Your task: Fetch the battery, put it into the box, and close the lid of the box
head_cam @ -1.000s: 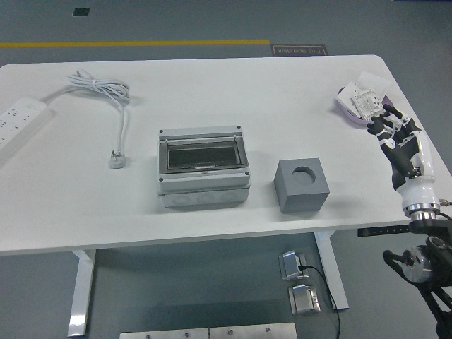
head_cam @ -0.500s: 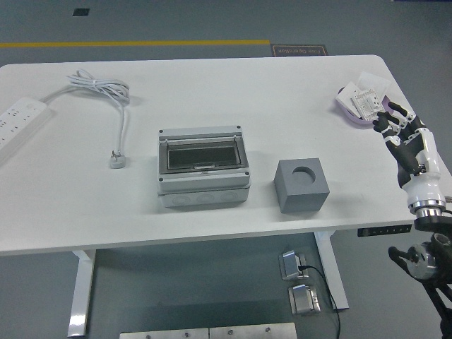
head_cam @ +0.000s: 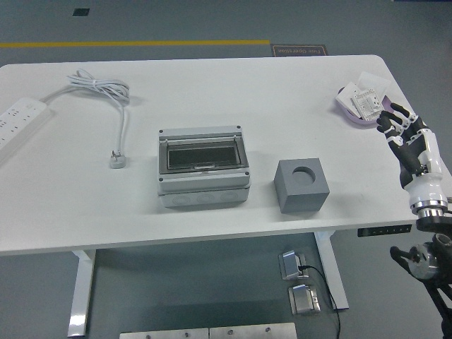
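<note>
White tabletop (head_cam: pixel 212 78) carried the grey box (head_cam: pixel 203 168) at its middle, lid seemingly down. Far right of the box, the right hand (head_cam: pixel 400 131) hovered with fingers loosely spread, holding nothing. The battery, probably the small white pack (head_cam: pixel 365 101) in the purple tray (head_cam: pixel 346 111), lay just beyond the hand's fingertips, up-left, its long axis unclear.

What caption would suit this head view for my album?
Robot's right hand hovers by a purple tray at the table's right edge; grey lidded box and grey cube wait mid-table.

floor sign (head_cam: pixel 299 50) print too small, no readable text elsewhere
</note>
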{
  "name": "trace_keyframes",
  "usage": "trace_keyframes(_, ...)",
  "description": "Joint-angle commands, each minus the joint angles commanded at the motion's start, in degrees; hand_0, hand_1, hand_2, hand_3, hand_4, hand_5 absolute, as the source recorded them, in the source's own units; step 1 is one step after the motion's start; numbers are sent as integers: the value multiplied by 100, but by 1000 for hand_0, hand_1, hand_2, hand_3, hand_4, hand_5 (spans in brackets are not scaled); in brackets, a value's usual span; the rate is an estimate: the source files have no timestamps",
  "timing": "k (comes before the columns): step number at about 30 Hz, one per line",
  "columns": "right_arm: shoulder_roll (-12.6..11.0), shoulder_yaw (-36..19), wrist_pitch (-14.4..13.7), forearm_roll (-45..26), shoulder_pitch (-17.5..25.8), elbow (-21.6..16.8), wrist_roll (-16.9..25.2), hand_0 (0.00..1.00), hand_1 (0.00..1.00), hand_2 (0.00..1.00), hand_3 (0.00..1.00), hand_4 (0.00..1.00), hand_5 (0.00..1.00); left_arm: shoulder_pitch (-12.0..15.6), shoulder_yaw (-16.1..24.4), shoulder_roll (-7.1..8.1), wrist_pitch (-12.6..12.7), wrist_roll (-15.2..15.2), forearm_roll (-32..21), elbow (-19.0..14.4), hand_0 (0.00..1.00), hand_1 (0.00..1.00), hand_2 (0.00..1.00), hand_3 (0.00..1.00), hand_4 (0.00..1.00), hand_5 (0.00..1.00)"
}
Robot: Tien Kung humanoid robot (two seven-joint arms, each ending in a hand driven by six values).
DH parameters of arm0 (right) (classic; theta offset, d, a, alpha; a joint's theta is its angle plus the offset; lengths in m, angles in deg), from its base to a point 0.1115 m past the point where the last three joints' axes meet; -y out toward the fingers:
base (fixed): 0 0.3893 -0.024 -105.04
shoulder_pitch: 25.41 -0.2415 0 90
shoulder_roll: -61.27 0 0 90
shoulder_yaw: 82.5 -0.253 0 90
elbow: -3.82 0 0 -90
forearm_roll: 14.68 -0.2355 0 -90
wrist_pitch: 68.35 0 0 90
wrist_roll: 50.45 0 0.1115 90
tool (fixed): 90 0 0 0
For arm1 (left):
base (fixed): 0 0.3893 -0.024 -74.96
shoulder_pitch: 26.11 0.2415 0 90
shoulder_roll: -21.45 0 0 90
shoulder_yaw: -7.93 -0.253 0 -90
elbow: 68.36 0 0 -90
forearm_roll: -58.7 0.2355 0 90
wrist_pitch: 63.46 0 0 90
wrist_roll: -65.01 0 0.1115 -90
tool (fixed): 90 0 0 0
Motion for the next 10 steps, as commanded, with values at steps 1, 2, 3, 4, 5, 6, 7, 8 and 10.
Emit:
trace_keyframes(1, 1, -3, -4, 10, -1, -3, -5, 739, 690, 719, 753, 843, 330, -2, 1, 0, -1, 0, 1, 0, 728, 757, 690, 660, 550, 331)
trace_keyframes(2, 2, -6, -9, 23, -2, -6, -12, 743, 686, 730, 752, 842, 334, -3, 4, 0, -2, 0, 2, -1, 723, 753, 689, 662, 552, 330)
trace_keyframes(3, 4, -11, -15, 39, 0, -8, -23, 743, 686, 730, 752, 842, 334, -3, 5, -1, -3, 0, 3, -1, 723, 753, 689, 662, 552, 330)
trace_keyframes(4, 6, -18, -21, 51, 2, -10, -32, 743, 686, 730, 752, 842, 334, -2, 5, -1, -4, -1, 4, -2, 723, 753, 689, 662, 552, 330)
trace_keyframes(5, 8, -24, -26, 62, 4, -11, -39, 743, 686, 730, 752, 842, 334, -1, 2, -2, -4, -1, 1, -2, 723, 753, 689, 662, 552, 330)
trace_keyframes(6, 10, -33, -32, 73, 8, -12, -46, 743, 686, 730, 752, 842, 334, 0, -6, -3, -5, -2, -6, -2, 723, 753, 689, 662, 552, 330)
trace_keyframes(7, 11, -39, -36, 82, 11, -13, -52, 743, 686, 730, 752, 842, 334, 2, -13, -3, -6, -3, -13, -2, 723, 753, 689, 662, 552, 330)
trace_keyframes(8, 11, -46, -42, 94, 15, -15, -59, 747, 691, 738, 756, 842, 335, 5, -19, -4, -7, -4, -18, -3, 725, 748, 689, 663, 554, 332)
trace_keyframes(10, 9, -52, -50, 113, 19, -19, -70, 747, 691, 738, 756, 842, 335, 7, -26, -6, -10, -6, -26, -3, 725, 748, 689, 663, 554, 332)
